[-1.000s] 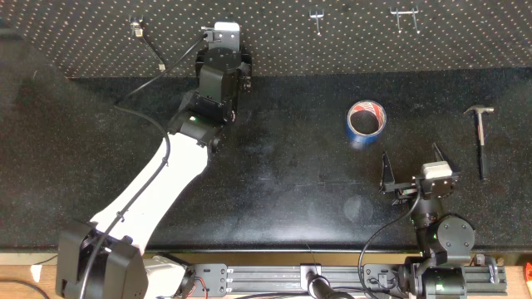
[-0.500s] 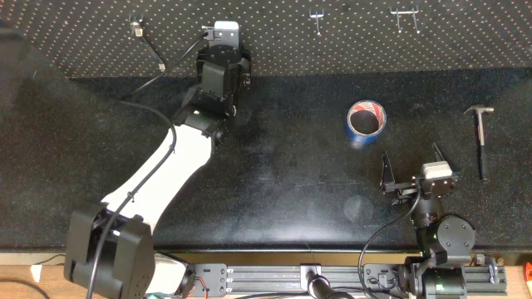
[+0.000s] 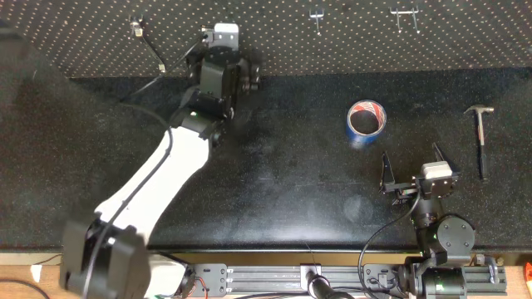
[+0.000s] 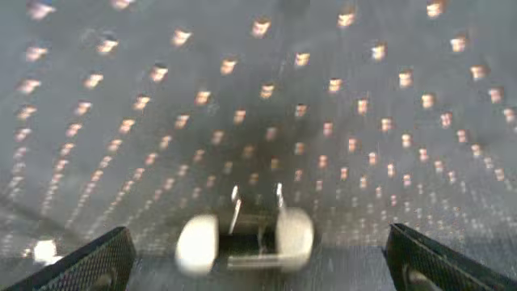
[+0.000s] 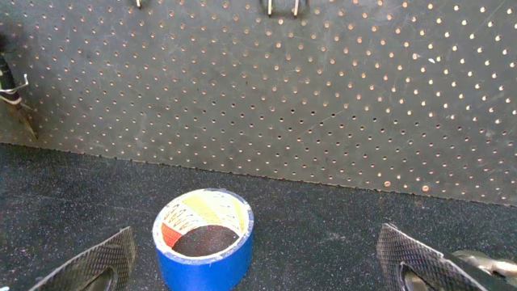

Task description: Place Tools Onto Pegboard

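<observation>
The tape roll (image 3: 366, 121) and the hammer (image 3: 480, 139) lie on the black surface (image 3: 283, 174), both on the right arm's side. From the right hand (image 3: 411, 166), whose fingers stand wide apart and hold nothing, the tape sits near at about 11 o'clock and the hammer at about 2 o'clock. The hammer's long axis runs 12 to 6, head at the 12 end, nearest the pegboard (image 3: 349, 46).

The left hand (image 4: 258, 259) is well apart from both, up against the pegboard at 11 o'clock of the surface. Its fingers are spread wide, and a pale object (image 4: 246, 240) sits between them, too blurred to name. So the right arm looks the better placed for either tool.

Two bare hooks (image 3: 316, 17) (image 3: 405, 17) stand at 12 o'clock from the tape and hammer. A dark tool (image 5: 14, 95) hangs on the board farther toward 9 o'clock. There is open surface around both tools for a grasp from above.
</observation>
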